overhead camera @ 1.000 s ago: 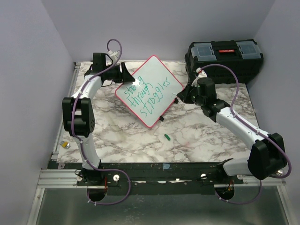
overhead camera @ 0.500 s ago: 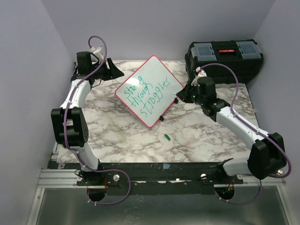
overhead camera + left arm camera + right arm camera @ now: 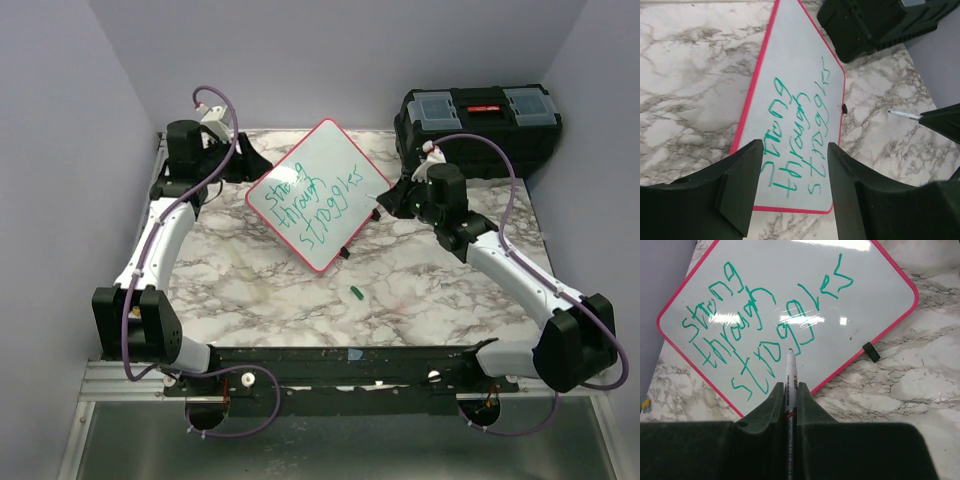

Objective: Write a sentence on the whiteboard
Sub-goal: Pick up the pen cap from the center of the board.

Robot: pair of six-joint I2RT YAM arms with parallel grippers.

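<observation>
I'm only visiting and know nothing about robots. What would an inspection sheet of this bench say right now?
Surface: marble-patterned table.
Job's things: whiteboard is propped up, turned like a diamond; sentence in green, three lines; marker points at the third line, contact unclear.
Clutter: small green piece on the table, apart from the board's near corner; black toolbox at the far right.
Grippers: left tool open, empty, above the board; right tool shut on the marker.
Cables: purple cables loop along each arm, none on the board.
Surroundings: plain lavender walls; nothing else seen.
</observation>
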